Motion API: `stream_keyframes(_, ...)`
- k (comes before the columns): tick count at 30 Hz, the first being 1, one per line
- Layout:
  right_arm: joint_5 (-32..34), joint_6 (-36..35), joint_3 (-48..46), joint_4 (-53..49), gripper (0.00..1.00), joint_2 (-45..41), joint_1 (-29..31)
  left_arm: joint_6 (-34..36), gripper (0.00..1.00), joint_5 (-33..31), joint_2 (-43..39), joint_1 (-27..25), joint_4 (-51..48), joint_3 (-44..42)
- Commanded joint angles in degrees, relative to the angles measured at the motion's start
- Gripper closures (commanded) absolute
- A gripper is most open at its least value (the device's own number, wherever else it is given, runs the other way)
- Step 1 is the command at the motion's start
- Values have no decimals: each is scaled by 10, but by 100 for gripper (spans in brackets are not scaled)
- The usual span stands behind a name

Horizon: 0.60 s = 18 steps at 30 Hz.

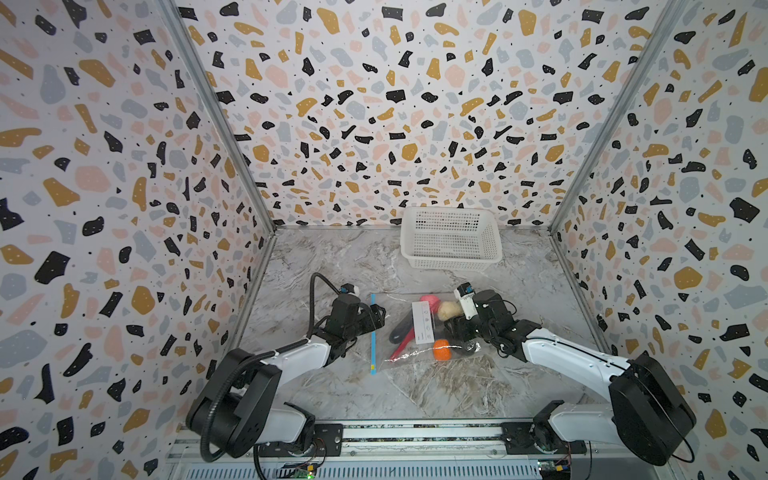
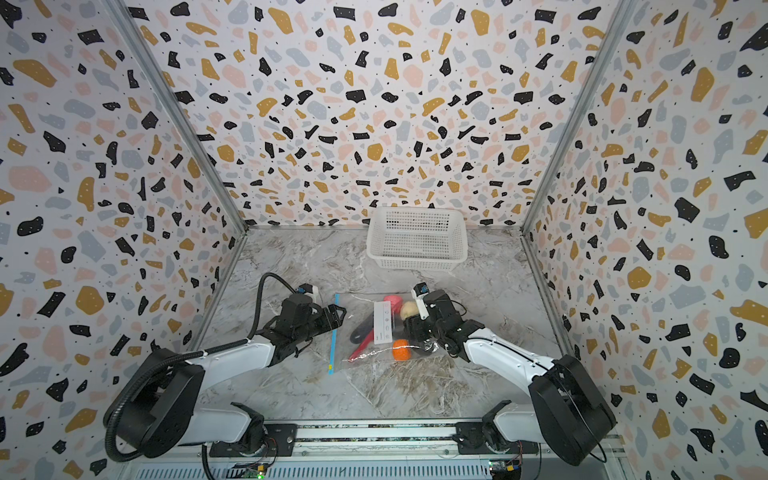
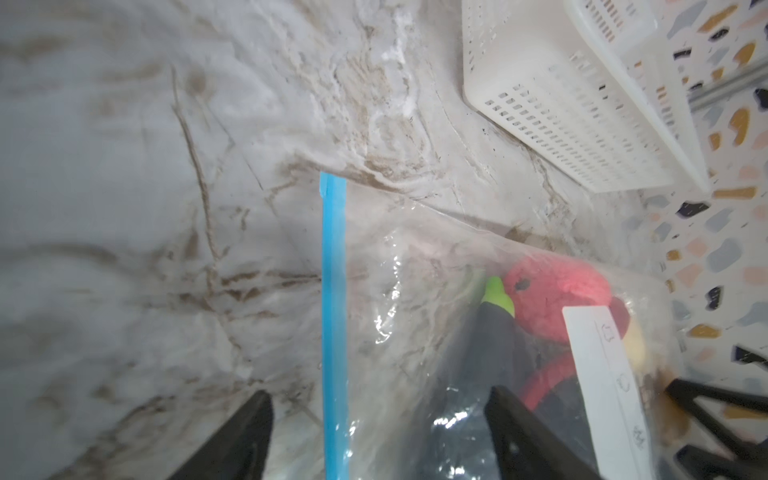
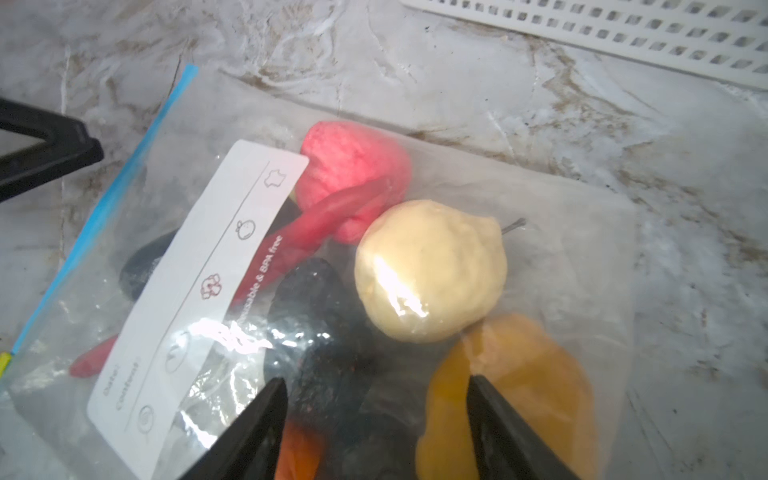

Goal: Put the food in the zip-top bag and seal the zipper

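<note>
The clear zip-top bag point(image 1: 415, 360) lies flat on the marble table with the food inside: a pink-red ball point(image 4: 353, 166), a cream ball point(image 4: 428, 270), a yellow-orange ball point(image 4: 523, 382), an orange ball point(image 1: 441, 349), a red chili point(image 4: 332, 212) and dark pieces point(image 4: 316, 299). Its light-blue zipper point(image 1: 373, 332) runs along the bag's left edge, with a yellow tab point(image 1: 373, 367) at the near end. My left gripper point(image 3: 378, 399) stands open, its fingers straddling the zipper point(image 3: 332, 291) just above it. Over the bagged food my right gripper point(image 4: 376, 386) hovers open.
A white perforated basket point(image 1: 451, 241) stands at the back of the table, beyond the bag. Patterned walls close the table in on three sides. Both arm bases sit on a rail along the near edge.
</note>
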Motion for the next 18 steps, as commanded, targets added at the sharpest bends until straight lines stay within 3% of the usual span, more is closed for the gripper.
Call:
stream_keyframes(1, 4, -14, -24, 95, 19, -88, -48, 79, 1, -111, -79, 0, -58, 38)
stream_keyframes(4, 73, -105, -141, 295, 0, -133, -89, 112, 1, -296, -135, -4, -45, 30)
stream_keyframes(6, 121, -133, -214, 444, 0, -132, -115, 184, 1, -401, -152, -4, -7, 16)
stream_keyframes(9, 119, -165, -253, 553, 0, -100, -170, 297, 1, -466, -142, 0, 85, -23)
stream_keyframes(11, 124, -176, -261, 588, 0, -61, -207, 324, 0, -462, -118, 22, 155, -60)
stream_keyframes(13, 121, -189, -269, 619, 0, -20, -228, 366, 0, -393, -90, 58, 253, -100)
stream_keyframes(15, 114, -193, -292, 675, 0, 1, -236, 416, 1, -363, -57, 72, 304, -111)
stream_keyframes(18, 103, -185, -307, 730, 0, 33, -244, 429, 2, -324, -15, 104, 388, -128)
